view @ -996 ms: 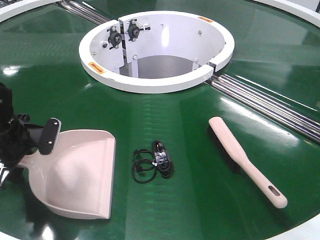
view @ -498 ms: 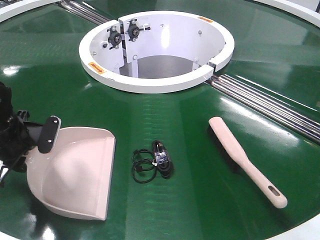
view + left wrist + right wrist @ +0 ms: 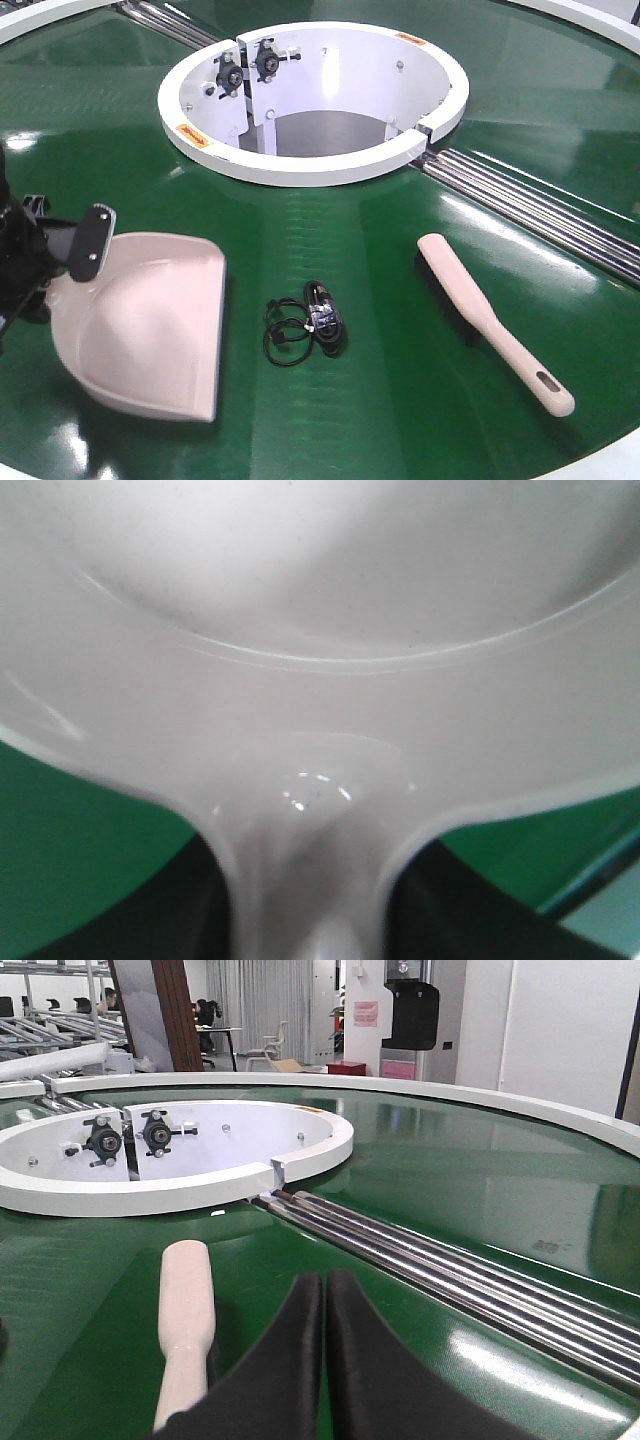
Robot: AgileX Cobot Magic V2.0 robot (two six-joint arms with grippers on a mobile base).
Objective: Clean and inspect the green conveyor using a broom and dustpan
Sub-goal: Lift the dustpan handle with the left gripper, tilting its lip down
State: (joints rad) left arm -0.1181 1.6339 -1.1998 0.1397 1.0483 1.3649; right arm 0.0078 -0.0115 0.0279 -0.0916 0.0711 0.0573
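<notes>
The pale pink dustpan (image 3: 150,330) is held just above the green conveyor (image 3: 330,230) at the left, its mouth facing right. My left gripper (image 3: 68,262) is shut on the dustpan's handle. In the left wrist view the dustpan (image 3: 320,630) fills the frame, and the handle runs down between the dark fingers (image 3: 180,910) of the left gripper (image 3: 310,925). The broom (image 3: 490,320) lies flat at the right, untouched. My right gripper (image 3: 325,1285) is shut and empty, just right of the broom (image 3: 185,1310) and above the belt (image 3: 480,1180).
A black coiled cable (image 3: 308,322) lies on the belt between dustpan and broom. The white ring opening (image 3: 300,165) is at the back centre. Silver rollers (image 3: 530,210) run from it to the right, also in the right wrist view (image 3: 420,1250). The belt's white outer rim (image 3: 610,465) is at the lower right.
My left gripper has lifted the dustpan a little, turning it slightly. The broom and the cable have not moved.
</notes>
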